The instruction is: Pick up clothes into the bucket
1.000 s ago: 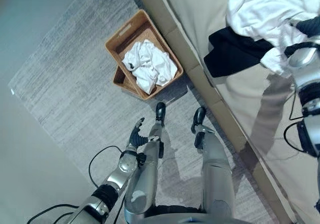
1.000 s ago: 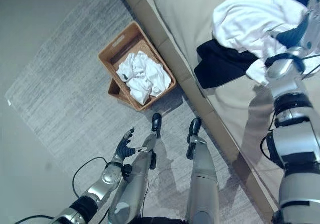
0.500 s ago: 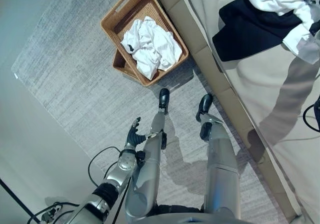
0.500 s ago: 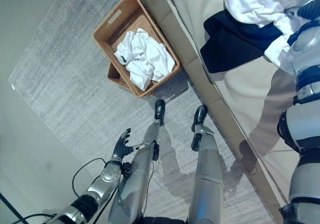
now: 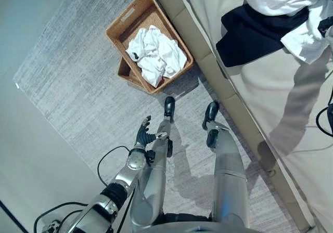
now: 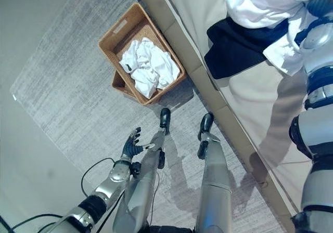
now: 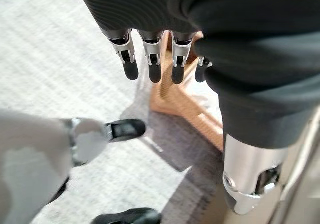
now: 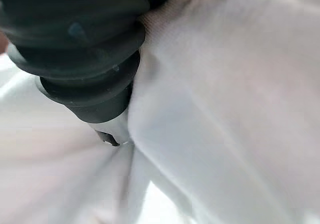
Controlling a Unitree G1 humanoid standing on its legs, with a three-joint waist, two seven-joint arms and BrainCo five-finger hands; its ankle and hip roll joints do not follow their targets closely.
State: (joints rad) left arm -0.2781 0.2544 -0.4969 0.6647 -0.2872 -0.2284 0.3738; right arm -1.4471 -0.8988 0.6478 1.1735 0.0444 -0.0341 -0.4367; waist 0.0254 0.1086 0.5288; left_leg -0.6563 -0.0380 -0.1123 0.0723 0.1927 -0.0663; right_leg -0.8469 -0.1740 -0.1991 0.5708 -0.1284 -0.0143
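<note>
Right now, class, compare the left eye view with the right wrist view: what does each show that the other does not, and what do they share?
Left eye view alone: the wicker basket on the grey rug with a white garment inside, the beige bed, a dark garment on it, and the left hand with relaxed fingers by the robot's side. Right wrist view alone: the right hand close up, its fingers buried in cloth. Shared: the white clothing on the bed.

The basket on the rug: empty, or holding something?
Holding something: a crumpled white garment lies inside the basket.
</note>
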